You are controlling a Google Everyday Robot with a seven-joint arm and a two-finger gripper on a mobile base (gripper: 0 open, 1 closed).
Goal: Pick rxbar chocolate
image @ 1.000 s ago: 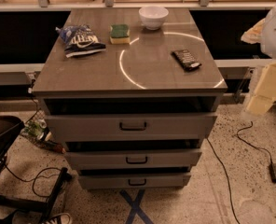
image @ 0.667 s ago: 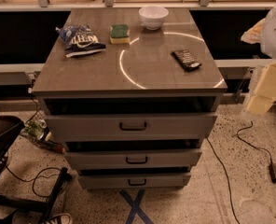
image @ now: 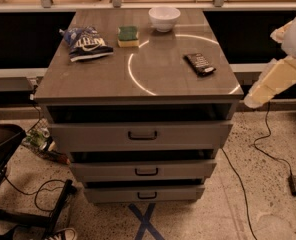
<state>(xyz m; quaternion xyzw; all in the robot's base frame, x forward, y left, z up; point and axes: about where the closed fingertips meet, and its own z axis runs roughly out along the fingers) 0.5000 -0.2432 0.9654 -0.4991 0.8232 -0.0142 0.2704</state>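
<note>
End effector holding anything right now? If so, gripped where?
Nothing is held. The end effector hangs to the right of the cabinet top, touching nothing. The rxbar chocolate lies untouched on it.

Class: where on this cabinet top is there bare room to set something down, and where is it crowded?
Free: the front strip, and the middle between the chip bag and the rxbar chocolate. Crowded: the back edge, where bag, sponge and bowl sit close. The gripper is out of view; only the arm shows, right of the cabinet.
</note>
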